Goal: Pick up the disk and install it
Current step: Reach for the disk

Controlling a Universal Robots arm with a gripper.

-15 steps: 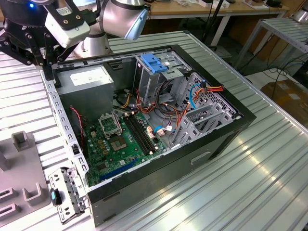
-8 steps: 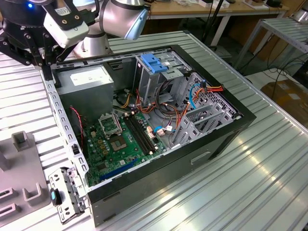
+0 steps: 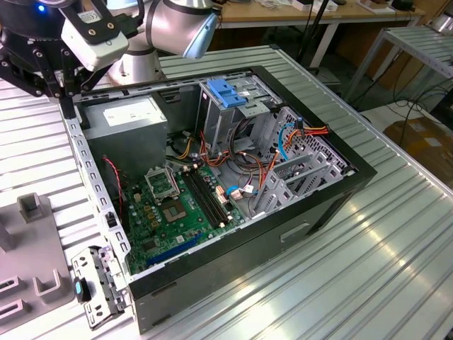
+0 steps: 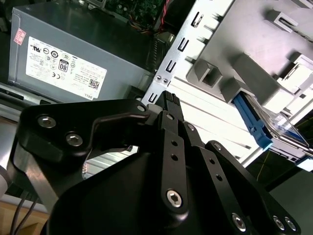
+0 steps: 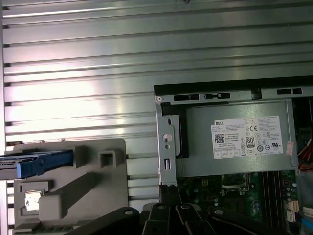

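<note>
Disk (image 5: 44,163) with blue side rails lies in a grey holder (image 5: 112,196) on the ribbed counter (image 5: 78,73), just beside the open computer case (image 5: 166,147); the arm's fingers (image 4: 170,100) hang over the case wall near the power supply (image 4: 98,29), pressed together, holding nothing

An open black computer case (image 3: 311,212) lies on the ribbed metal worktop (image 3: 368,283), showing a green motherboard (image 3: 166,212) on its floor and a grey power supply (image 3: 131,120) with a white label in the corner towards the exterior view's left. A light-blue latch plate (image 3: 225,92) sits atop a metal drive cage (image 3: 233,124), with orange and blue cables (image 3: 294,134) beside it. Outside the case, on the exterior view's left, sits a grey moulded fixture (image 3: 32,248), and a perforated metal bracket (image 3: 99,283) lies near the case's corner
</note>
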